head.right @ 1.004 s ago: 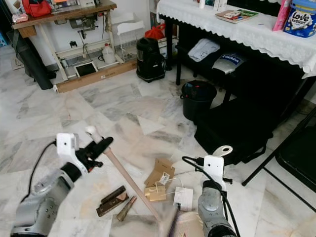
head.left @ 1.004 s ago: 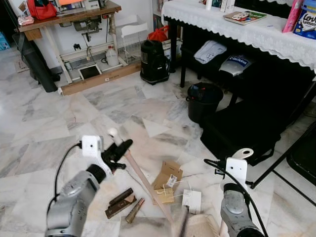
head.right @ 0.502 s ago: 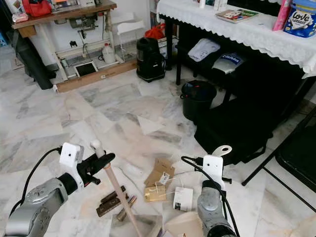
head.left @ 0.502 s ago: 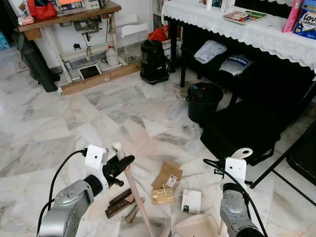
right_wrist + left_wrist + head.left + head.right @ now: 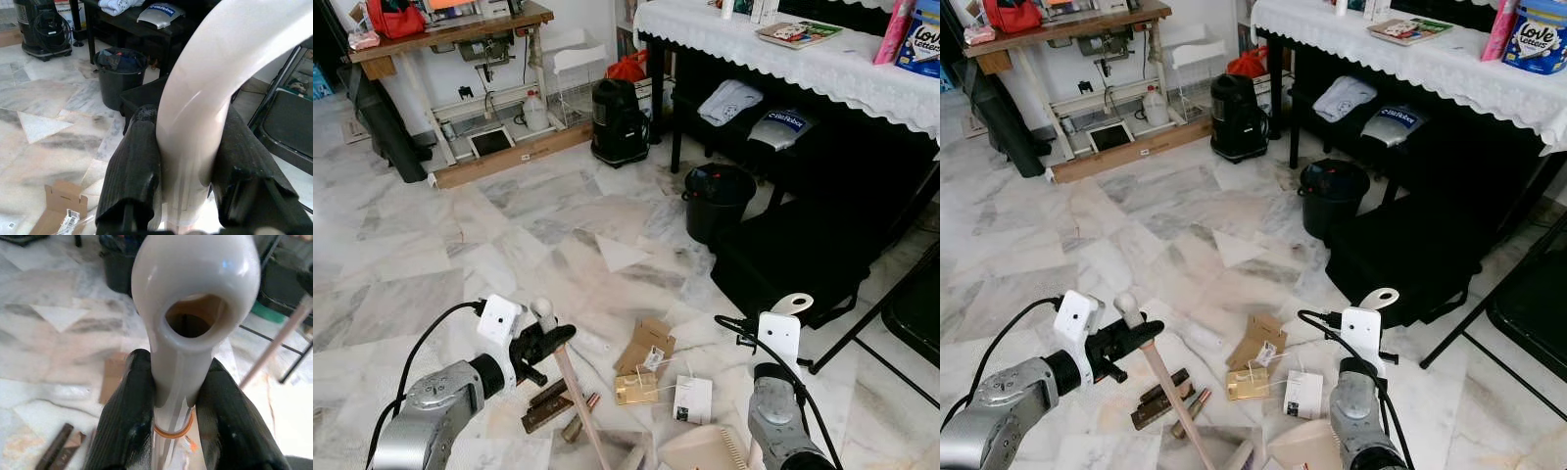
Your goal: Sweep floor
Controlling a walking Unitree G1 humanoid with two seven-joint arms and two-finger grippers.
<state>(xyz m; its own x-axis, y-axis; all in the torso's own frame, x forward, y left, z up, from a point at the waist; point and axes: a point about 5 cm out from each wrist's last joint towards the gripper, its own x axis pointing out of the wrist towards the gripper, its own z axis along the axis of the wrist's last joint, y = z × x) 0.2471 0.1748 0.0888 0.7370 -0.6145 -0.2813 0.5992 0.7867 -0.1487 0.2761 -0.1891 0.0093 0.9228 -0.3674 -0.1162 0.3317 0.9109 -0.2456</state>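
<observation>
A black bin (image 5: 718,199) is seen at 1 o'clock on the marble floor (image 5: 431,245), beside the black table (image 5: 803,59); dark, bunched contents are visible inside in the right wrist view, kind not discernible. A dustpan (image 5: 700,450) lies at 6 o'clock by the bottom edge; nothing can be made out in it.

The broom handle (image 5: 570,382) is clamped by the left gripper (image 5: 540,345) just below the handle's white looped cap (image 5: 195,298); both black fingers (image 5: 124,421) are pressed against the shaft from either side. The handle slants from the gripper at 8 o'clock down toward 6 o'clock. The broom head is cut off at the bottom edge.

The right gripper (image 5: 188,171) is closed on a white curved dustpan handle (image 5: 205,98), with fingers on both sides of it. The handle's tip (image 5: 796,304) is seen above the right wrist at 4 o'clock.

Litter lies between the two grippers, near 6 o'clock: a brown cardboard piece (image 5: 646,345), a white tag (image 5: 693,399), a gold card (image 5: 636,389), dark wood strips (image 5: 548,404). The broom handle passes just left of the cardboard, over the wood strips.

A black vacuum (image 5: 619,122) stands at 12 o'clock.
</observation>
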